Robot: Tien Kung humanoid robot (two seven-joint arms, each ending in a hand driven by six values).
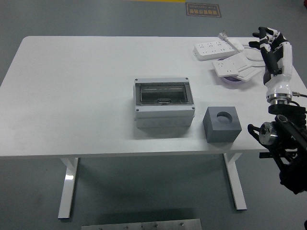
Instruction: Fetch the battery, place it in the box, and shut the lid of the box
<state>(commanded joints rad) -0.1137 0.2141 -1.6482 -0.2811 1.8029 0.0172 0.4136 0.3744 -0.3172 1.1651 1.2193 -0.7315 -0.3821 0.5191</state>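
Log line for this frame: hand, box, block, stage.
right hand: open, raised over table's right edge, holding nothing | left: not in view | box: lid shut | grey block: right of box, untouched | battery: not visible | stage: pre-grasp

White table (72, 86); pale grey box (163, 106), dark clear lid | dark grey block (222, 124) | white power strips (218, 48) | black-and-white right hand (271, 45)

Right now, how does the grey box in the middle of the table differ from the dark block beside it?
The box is light grey, wide and low; the block is dark grey and roughly cube-shaped. The box has a dark see-through lid with corner screws; the block has a round hole in its top. The box sits squarely on the table; the block is slightly turned. Both stand near the front edge, apart and untouched.
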